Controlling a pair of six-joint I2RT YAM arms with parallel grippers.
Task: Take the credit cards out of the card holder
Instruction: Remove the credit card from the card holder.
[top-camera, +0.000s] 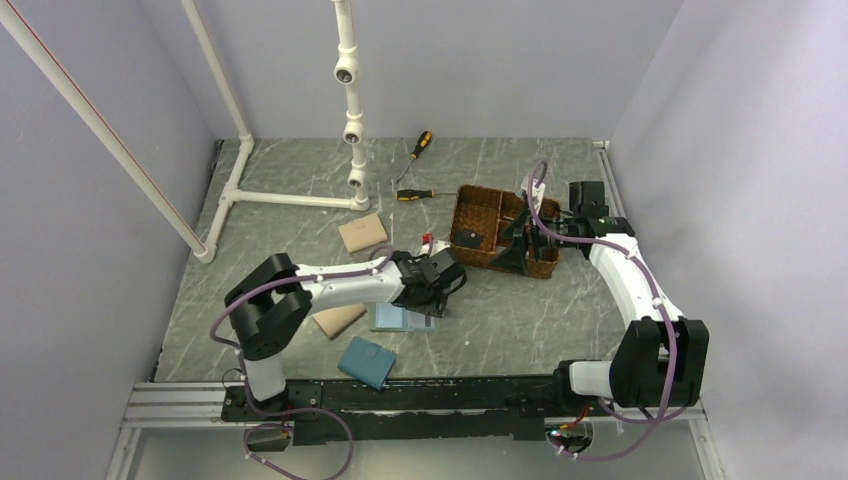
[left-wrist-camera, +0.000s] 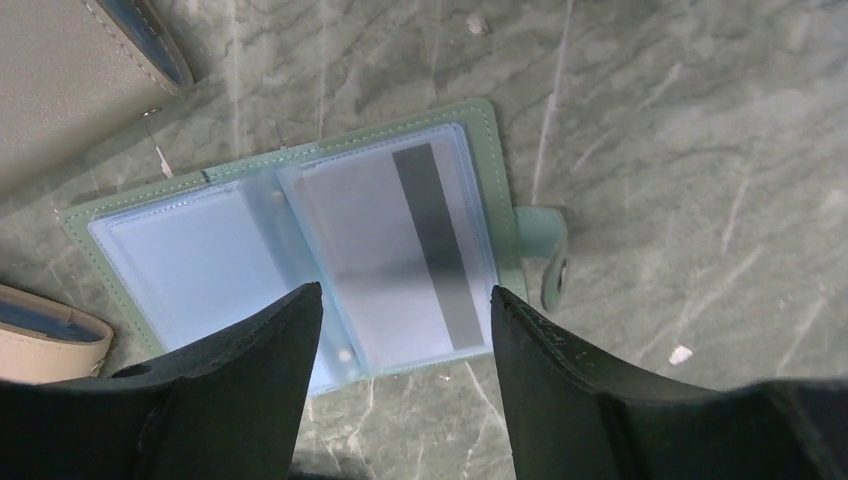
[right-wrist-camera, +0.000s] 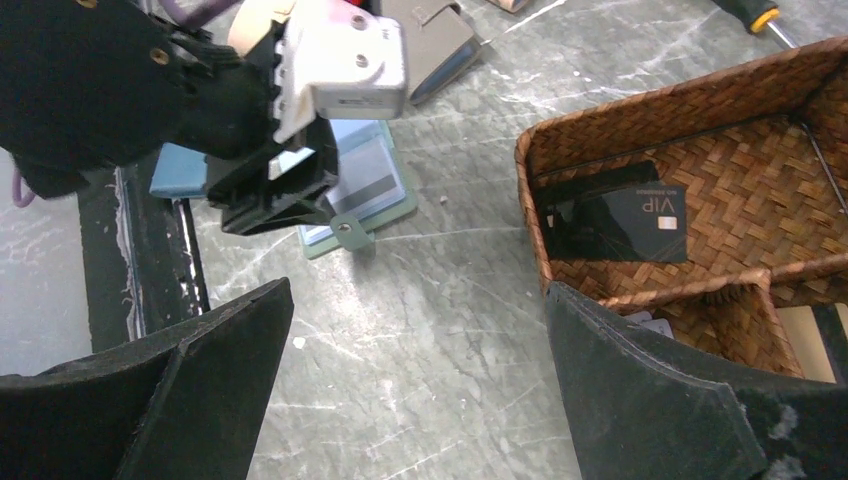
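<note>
The sage-green card holder (left-wrist-camera: 487, 190) lies open flat on the table, its pale blue pockets facing up and its snap tab sticking out to the right. A pale credit card (left-wrist-camera: 385, 260) with a dark stripe sits inside the right-hand pocket. My left gripper (left-wrist-camera: 405, 292) hangs open over the holder's near edge, its fingers either side of that pocket and nothing between them. From above, the holder (top-camera: 405, 320) shows just below the left gripper (top-camera: 438, 296). A black credit card (right-wrist-camera: 620, 220) lies in the woven basket (right-wrist-camera: 640, 115). My right gripper (right-wrist-camera: 418, 290) is open over the front edge of the basket.
A grey-brown wallet (left-wrist-camera: 60, 80) and a tan wallet (left-wrist-camera: 40, 340) lie close to the holder's left side. A darker blue wallet (top-camera: 366, 361) sits near the front rail. Another tan wallet (top-camera: 362, 232), two screwdrivers (top-camera: 415, 194) and a white pipe frame (top-camera: 350, 100) stand further back.
</note>
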